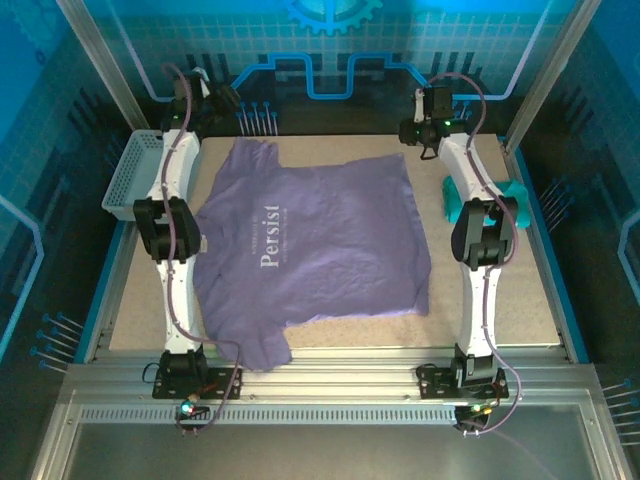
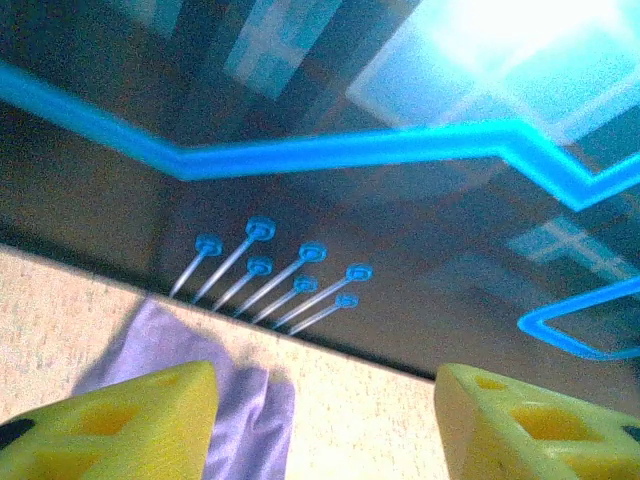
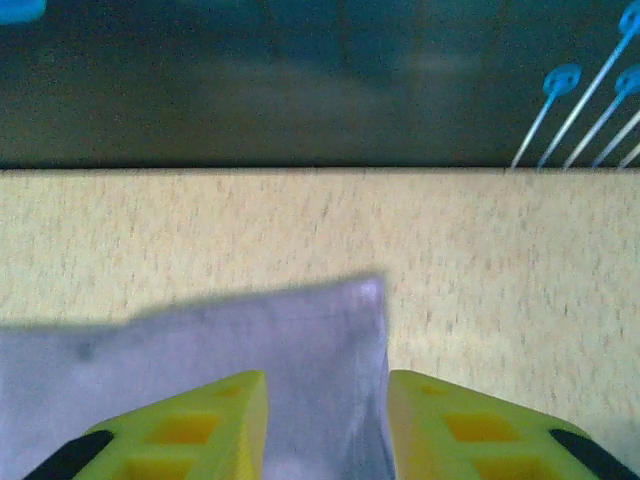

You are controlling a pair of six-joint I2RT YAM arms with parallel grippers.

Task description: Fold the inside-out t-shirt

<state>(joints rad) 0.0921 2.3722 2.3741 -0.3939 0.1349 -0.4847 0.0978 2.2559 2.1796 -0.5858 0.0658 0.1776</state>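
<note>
Top external view: the lavender t-shirt [image 1: 320,245] lies spread flat in the middle of the bench [image 1: 500,310]. It looks soft, light and floppy, so its corners are the best places to grab. Both arms reach out to the far edge. The left hand [image 2: 325,400] is spread wide, holding nothing. The right hand [image 3: 327,400] is loose too, and a far shirt corner lies between its fingers.

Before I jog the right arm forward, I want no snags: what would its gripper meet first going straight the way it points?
The corner of the inside-out t-shirt, lying between the open fingers of the right gripper. Past it, bare table, then the back wall; height above the cloth is unclear.
</note>
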